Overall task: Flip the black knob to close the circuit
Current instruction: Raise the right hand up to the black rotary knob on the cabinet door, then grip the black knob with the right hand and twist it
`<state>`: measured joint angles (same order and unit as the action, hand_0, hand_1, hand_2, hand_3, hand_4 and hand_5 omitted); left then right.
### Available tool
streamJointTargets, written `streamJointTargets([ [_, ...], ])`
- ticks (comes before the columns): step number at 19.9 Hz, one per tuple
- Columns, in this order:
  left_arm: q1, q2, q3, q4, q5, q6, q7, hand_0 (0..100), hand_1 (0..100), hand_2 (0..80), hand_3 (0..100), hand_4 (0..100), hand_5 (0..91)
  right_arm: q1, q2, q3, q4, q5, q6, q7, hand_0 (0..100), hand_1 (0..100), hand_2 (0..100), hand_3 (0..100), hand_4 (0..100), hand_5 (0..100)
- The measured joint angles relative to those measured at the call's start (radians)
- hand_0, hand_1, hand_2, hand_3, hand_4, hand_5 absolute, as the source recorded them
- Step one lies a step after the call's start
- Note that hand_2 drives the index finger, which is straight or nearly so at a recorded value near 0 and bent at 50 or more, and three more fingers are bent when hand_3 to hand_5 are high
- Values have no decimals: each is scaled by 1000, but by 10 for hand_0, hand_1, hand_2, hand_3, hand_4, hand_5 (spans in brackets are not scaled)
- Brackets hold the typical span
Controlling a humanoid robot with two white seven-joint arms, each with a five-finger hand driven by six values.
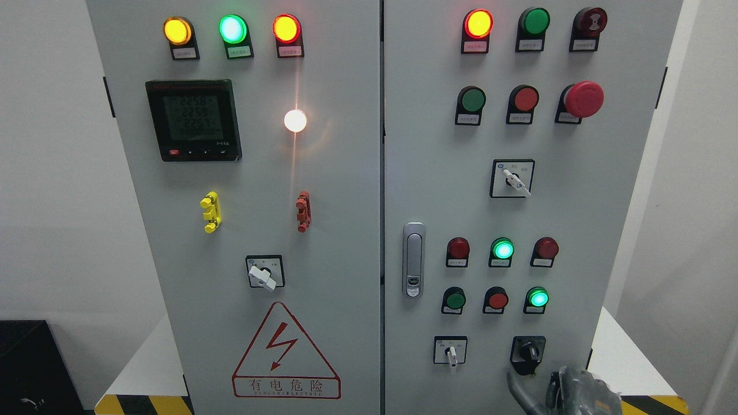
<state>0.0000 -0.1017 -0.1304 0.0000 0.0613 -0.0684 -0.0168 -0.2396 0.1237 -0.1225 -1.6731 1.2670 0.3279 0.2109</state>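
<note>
The black knob (527, 353) sits at the lower right of the grey cabinet's right door (438, 190), its handle pointing down and slightly left. My right hand (568, 392) comes in at the bottom edge just below and right of the knob. One dark finger (517, 387) reaches up towards the knob's underside and ends just short of it. The hand holds nothing. The left arm is out of view.
A white rotary switch (451, 351) sits left of the black knob. Rows of red and green buttons (497, 298) lie above it. A silver door latch (413, 259) is at the door's left edge. The left door carries a meter (193, 120) and a warning triangle (285, 351).
</note>
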Motion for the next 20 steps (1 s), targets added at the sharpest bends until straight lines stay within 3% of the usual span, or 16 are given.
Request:
streamJointTargets([
  [20, 0, 0, 0, 0, 0, 0, 0, 120, 556, 0, 0, 0, 0, -29, -7, -26, 4, 10, -9, 18, 0, 61, 875, 1000, 894, 952],
])
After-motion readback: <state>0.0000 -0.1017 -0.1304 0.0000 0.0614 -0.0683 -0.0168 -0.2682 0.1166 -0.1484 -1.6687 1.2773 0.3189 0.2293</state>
